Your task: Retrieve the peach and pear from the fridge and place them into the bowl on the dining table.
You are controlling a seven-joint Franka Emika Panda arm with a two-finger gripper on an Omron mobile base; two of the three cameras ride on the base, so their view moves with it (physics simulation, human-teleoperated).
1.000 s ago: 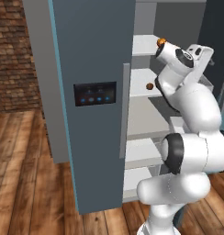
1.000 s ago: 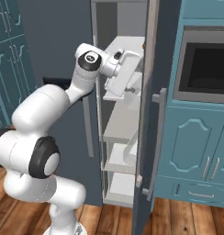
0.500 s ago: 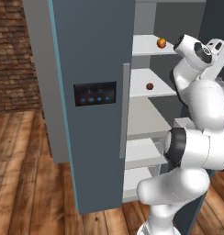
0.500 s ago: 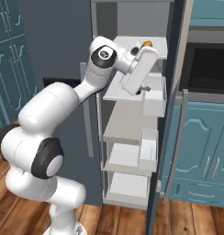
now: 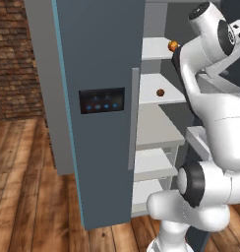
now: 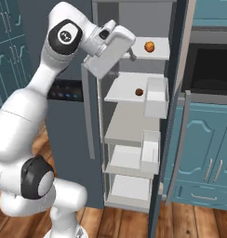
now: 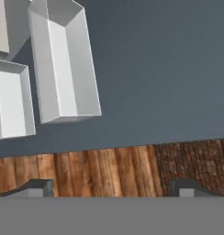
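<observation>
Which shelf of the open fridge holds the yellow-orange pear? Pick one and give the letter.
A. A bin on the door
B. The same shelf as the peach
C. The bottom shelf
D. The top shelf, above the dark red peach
D: in the right base view the pear lies on the top white shelf of the fridge, and the peach lies on the shelf just below it.
</observation>
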